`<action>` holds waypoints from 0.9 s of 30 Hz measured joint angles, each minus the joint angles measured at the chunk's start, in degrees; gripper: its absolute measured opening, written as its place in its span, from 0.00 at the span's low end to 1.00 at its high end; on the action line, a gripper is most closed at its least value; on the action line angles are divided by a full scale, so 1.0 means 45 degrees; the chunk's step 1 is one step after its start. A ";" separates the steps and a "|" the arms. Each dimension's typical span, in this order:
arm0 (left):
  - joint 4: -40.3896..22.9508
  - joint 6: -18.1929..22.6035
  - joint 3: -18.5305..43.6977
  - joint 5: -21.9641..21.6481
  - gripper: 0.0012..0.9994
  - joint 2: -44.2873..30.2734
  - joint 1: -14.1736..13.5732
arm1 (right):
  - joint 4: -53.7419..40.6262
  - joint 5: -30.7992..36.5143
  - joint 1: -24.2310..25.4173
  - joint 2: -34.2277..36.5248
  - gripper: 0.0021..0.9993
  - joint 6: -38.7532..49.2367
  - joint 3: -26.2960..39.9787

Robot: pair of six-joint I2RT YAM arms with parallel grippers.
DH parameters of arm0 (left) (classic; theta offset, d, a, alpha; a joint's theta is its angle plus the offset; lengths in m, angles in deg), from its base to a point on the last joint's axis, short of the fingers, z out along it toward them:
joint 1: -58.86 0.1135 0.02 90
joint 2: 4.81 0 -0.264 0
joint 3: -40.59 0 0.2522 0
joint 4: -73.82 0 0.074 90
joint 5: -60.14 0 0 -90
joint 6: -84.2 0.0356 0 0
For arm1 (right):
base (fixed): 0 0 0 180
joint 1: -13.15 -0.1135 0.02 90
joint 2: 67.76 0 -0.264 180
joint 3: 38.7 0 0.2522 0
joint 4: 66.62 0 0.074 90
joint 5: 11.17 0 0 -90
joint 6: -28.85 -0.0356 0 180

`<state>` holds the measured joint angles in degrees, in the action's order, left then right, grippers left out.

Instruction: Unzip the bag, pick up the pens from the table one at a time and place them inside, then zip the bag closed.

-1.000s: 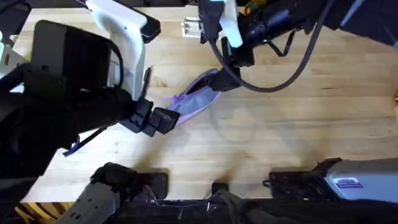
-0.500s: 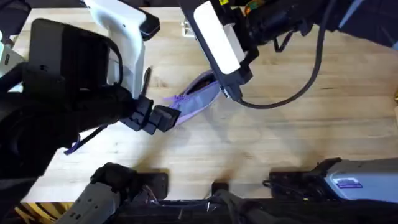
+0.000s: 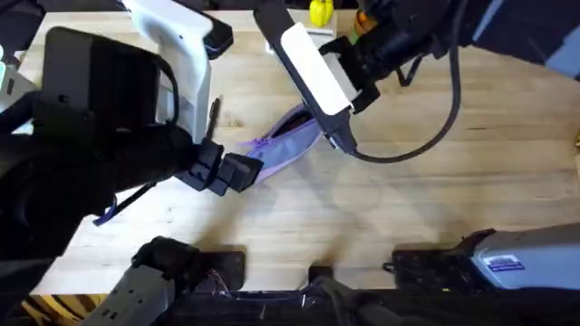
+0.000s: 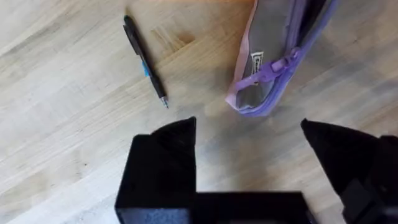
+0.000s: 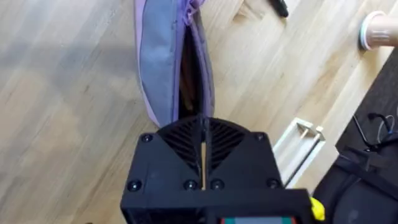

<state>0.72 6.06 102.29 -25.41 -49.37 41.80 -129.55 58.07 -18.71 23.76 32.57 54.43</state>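
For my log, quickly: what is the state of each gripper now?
Left gripper: open, holding nothing.
Right gripper: closed, at the end of the bag.

We note even, warm light on the table [image 3: 435,181]; soft shadows lie under both arms. Near arm segments overhead blur dark; no glare.

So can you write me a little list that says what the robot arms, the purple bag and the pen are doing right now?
bag: the lavender bag lies on the table, its zipper open
pen: one dark pen lies on the wood beside the bag, not touching it
left gripper: left gripper open, empty, hovering just off one end of the bag
right gripper: right gripper shut, at the bag's other end
what is inside the bag: something dark in the opening, cannot tell what
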 joint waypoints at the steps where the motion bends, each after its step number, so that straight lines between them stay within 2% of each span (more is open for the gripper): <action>1: -0.0005 0.0000 0.0000 -0.0002 0.99 0.0000 0.0000 | 0.0005 -0.0114 0.0000 0.0199 0.03 0.0003 0.0000; 27: -0.0010 0.0000 0.0000 0.0000 0.99 0.0000 0.0000 | 0.0758 -0.3318 0.0039 0.4027 0.03 -0.0155 0.0053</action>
<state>0.68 6.06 102.29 -25.41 -49.37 41.80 -126.14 43.14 -18.54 41.88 31.87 54.67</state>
